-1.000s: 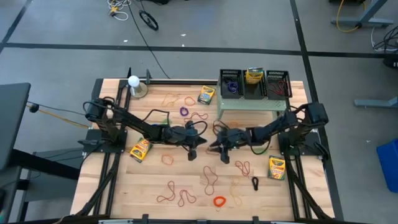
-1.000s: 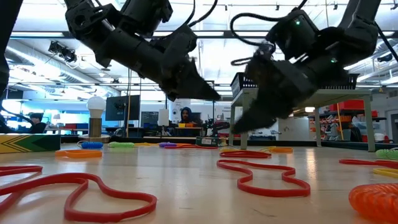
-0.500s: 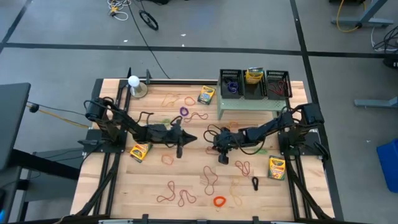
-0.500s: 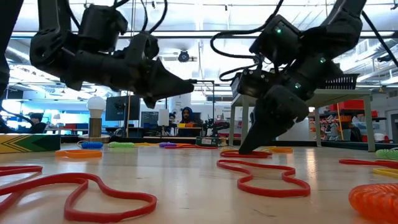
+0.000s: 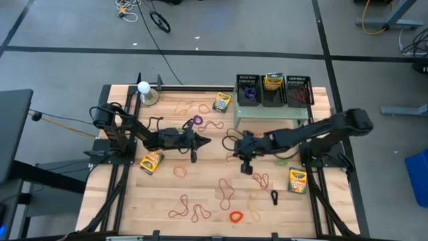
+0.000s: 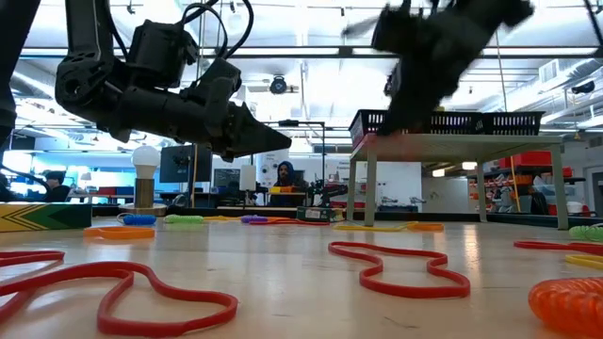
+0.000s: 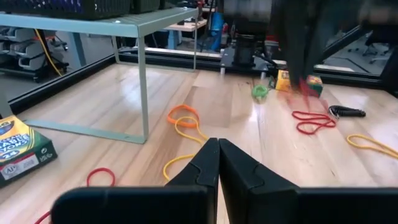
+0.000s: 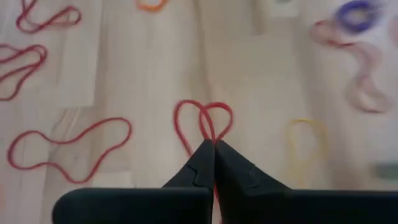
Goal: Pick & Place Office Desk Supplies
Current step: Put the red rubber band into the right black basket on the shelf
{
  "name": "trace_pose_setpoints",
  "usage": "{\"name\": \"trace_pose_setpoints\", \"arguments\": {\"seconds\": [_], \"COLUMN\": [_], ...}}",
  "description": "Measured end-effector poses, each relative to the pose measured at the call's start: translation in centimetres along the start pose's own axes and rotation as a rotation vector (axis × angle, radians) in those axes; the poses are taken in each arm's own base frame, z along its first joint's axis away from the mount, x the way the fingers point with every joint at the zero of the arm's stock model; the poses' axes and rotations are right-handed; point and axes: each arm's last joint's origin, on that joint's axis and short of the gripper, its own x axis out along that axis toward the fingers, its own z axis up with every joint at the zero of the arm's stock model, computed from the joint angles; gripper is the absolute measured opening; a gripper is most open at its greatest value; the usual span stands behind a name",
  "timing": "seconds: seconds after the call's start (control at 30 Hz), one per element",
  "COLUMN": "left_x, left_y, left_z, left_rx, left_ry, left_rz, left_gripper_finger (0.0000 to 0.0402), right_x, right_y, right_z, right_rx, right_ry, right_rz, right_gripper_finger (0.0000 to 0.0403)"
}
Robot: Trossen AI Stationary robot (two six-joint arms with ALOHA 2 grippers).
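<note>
My right gripper [image 5: 245, 165] hangs above the table's middle, shut on a thin red rubber band [image 8: 205, 121]; in the low view it is a blur near the top [image 6: 415, 89]. My left gripper [image 5: 204, 140] is shut on nothing and points almost level toward the table's right, above the boards [image 6: 281, 141]. More rubber bands [image 5: 189, 209] lie flat on the wood, along with an orange ring [image 5: 235, 216] and crayon boxes [image 5: 150, 161] [image 5: 297, 180] [image 5: 221, 102]. My right gripper pinches the red rubber band between its two fingertips at the spot where two strands run together [image 8: 209, 137]. The fingers slant downward. The band spreads past the tips as a small heart-shaped loop [image 8: 186, 112], and it looks lifted off the table.
A pale green stand [image 5: 267, 115] carries three black bins [image 5: 273, 89] at the far right. A white ball on a round base [image 5: 144, 90] sits at the far left corner. A black clip [image 5: 274, 196] and a green ring [image 7: 259, 91] lie near the right arm.
My right gripper has risen from the table's middle with the red band in its fingertips. My left gripper has drawn back toward the table's left and tipped from slanting down to nearly level, staying shut.
</note>
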Motion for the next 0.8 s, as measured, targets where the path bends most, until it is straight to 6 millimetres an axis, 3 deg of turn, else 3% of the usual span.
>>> {"name": "trace_pose_setpoints", "arguments": {"seconds": [0.23, 0.43, 0.57, 0.8], "left_x": [0.0, 0.0, 0.0, 0.0], "left_y": [0.0, 0.0, -0.1, 0.0], "left_z": [-0.1, -0.1, -0.1, -0.1], "left_rx": [-0.010, -0.010, -0.010, -0.010], "left_ry": [0.005, 0.006, 0.006, 0.006], "left_rz": [0.004, 0.004, 0.003, 0.004], "left_gripper_finger": [0.0013, 0.0013, 0.0013, 0.0013], "right_x": [-9.9, -18.1, -20.3, -20.4], "right_y": [-2.0, -6.7, -10.7, -17.5], "right_z": [3.0, 2.9, 1.9, -0.7], "right_rx": [0.027, 0.236, 0.417, 0.642], "right_ry": [0.013, 0.128, 0.243, 0.380], "right_rz": [-0.206, -0.625, -0.841, -1.048], "right_gripper_finger": [0.0004, 0.0002, 0.0001, 0.0001]}}
